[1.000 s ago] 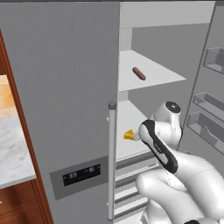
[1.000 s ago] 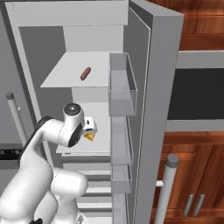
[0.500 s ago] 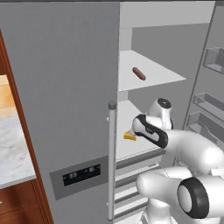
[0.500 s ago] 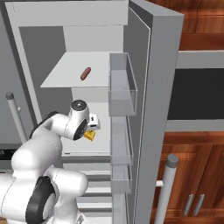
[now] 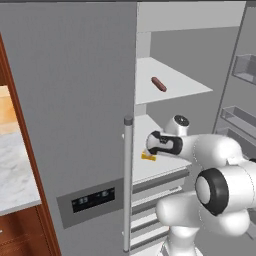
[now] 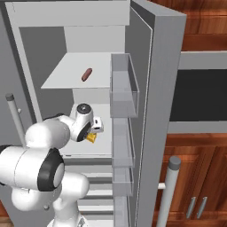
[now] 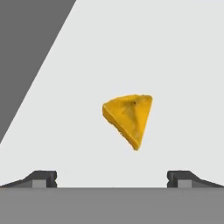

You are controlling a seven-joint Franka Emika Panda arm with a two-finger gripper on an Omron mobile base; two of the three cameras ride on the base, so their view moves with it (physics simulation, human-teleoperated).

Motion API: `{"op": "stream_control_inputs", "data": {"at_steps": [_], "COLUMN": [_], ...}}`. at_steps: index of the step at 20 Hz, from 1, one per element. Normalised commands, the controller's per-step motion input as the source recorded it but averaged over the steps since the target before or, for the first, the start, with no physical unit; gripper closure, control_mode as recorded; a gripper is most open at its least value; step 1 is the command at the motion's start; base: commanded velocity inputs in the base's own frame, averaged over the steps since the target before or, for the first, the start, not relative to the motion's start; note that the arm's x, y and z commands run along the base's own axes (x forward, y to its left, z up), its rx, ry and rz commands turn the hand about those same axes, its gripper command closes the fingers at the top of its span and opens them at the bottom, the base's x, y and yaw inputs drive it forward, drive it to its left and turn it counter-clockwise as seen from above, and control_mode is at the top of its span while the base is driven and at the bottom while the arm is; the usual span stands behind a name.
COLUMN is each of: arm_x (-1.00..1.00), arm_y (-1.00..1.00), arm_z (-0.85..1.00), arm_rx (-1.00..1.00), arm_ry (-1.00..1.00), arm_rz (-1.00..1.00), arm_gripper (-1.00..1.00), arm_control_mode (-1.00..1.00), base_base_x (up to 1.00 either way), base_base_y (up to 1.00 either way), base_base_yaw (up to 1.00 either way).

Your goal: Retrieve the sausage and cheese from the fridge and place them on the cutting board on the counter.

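White fridge shelf (image 7: 175, 65) holds cheese (image 7: 129, 118) below the spread hand (image 7: 112, 177).

Sausage (image 5: 159, 84) one fridge (image 5: 75, 100) shelf above cheese (image 7: 129, 119).

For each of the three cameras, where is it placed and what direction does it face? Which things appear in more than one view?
Left base view: behind the arm, left side, facing the open fridge; the white arm rises lower right, reaching to the cheese.
Right base view: behind the arm, right side, facing the same shelves and open door; the arm rises lower left.
Hand view: on the hand, looking down at the cheese on the white shelf; the open tool shows its two tips.
Shared: both base views show the sausage; all three show the cheese.
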Motion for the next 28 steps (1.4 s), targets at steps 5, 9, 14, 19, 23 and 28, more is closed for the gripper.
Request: {"op": "stream_control_inputs", "data": {"at_steps": [5,9,14,19,23,28], "arm_x": [0.15,0.17,0.27,0.38,0.24,0.15], "arm_y": [0.15,0.1,0.0,0.0,0.0,0.0], "arm_z": [-0.28,-0.24,-0.14,-0.12,-0.18,-0.29], "arm_rx": [0.0,0.0,0.0,0.0,0.0,0.0], "arm_ry": [0.0,0.0,0.0,0.0,0.0,0.0], "arm_rz": [0.0,0.0,0.0,0.0,0.0,0.0], "arm_gripper": [-1.0,-1.0,-1.0,-1.0,-1.0,-1.0], "arm_control_mode": [-1.0,-1.0,-1.0,-1.0,-1.0,-1.0], "base_base_x": [0.0,0.0,0.0,0.0,0.0,0.0], "base_base_y": [0.0,0.0,0.0,0.0,0.0,0.0], "base_base_yaw": [0.0,0.0,0.0,0.0,0.0,0.0]}}
